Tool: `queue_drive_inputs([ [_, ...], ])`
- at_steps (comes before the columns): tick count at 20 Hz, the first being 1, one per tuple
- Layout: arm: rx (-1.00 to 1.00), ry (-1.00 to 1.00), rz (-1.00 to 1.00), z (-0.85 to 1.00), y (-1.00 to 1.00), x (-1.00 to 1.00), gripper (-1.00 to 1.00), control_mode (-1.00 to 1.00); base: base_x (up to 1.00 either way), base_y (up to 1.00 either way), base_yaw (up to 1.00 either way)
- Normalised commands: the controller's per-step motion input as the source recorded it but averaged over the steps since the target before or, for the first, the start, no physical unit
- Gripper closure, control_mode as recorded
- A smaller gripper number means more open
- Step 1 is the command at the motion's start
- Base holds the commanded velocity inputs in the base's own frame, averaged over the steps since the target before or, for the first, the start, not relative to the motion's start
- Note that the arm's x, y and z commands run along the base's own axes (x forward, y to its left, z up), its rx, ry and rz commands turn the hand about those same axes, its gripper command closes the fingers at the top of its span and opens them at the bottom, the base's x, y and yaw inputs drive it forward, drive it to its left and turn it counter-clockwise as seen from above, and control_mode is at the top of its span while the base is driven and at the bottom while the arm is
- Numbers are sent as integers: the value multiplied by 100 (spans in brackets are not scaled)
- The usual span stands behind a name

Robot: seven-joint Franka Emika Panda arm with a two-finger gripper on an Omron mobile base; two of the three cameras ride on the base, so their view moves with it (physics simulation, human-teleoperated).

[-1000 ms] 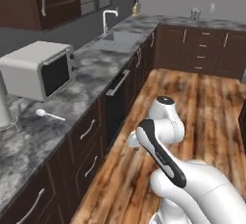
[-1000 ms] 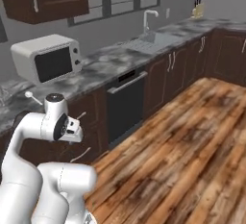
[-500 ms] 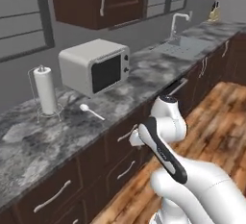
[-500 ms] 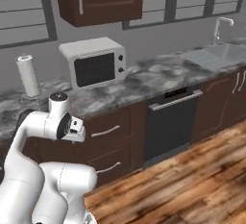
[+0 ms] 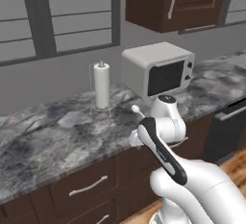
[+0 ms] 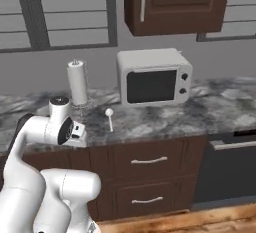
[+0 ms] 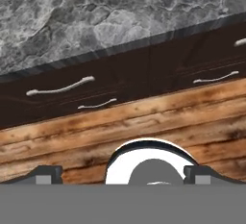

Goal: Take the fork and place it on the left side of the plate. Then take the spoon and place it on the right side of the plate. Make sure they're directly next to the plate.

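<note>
A small white spoon [image 5: 136,108] [image 6: 109,118] with a round bowl lies on the grey marble counter [image 5: 57,136] [image 6: 150,119], between the paper towel roll and the microwave. My arm is folded close to the base, in front of the counter's edge and well short of the spoon. In the hand view my gripper [image 7: 122,176] points down at the wood floor and the drawer fronts. Its two dark fingertips [image 7: 45,174] stand far apart, open, with nothing between them. The fork and the plate are out of view.
A white microwave [image 5: 158,69] [image 6: 154,77] stands at the back of the counter, with an upright paper towel roll [image 5: 101,86] [image 6: 77,82] to its left. Dark drawers [image 6: 150,162] run below, a dishwasher front [image 6: 230,167] at right. A wall cabinet [image 6: 175,4] hangs above.
The whole picture has shifted: the base has driven and turned, so the counter is now seen square on. The arm keeps its folded pose and the gripper stays open.
</note>
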Motion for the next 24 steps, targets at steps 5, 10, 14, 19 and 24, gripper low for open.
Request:
queue_drive_inputs([
  [5, 0, 0, 0, 0, 0, 0, -100, 100, 69, -26, 35],
  [10, 0, 0, 0, 0, 0, 0, -100, 100, 45, -54, 11],
  [14, 0, 0, 0, 0, 0, 0, -100, 100, 72, -26, 18],
  [19, 0, 0, 0, 0, 0, 0, -100, 100, 43, -15, 20],
  [24, 0, 0, 0, 0, 0, 0, -100, 100, 0, 0, 0],
])
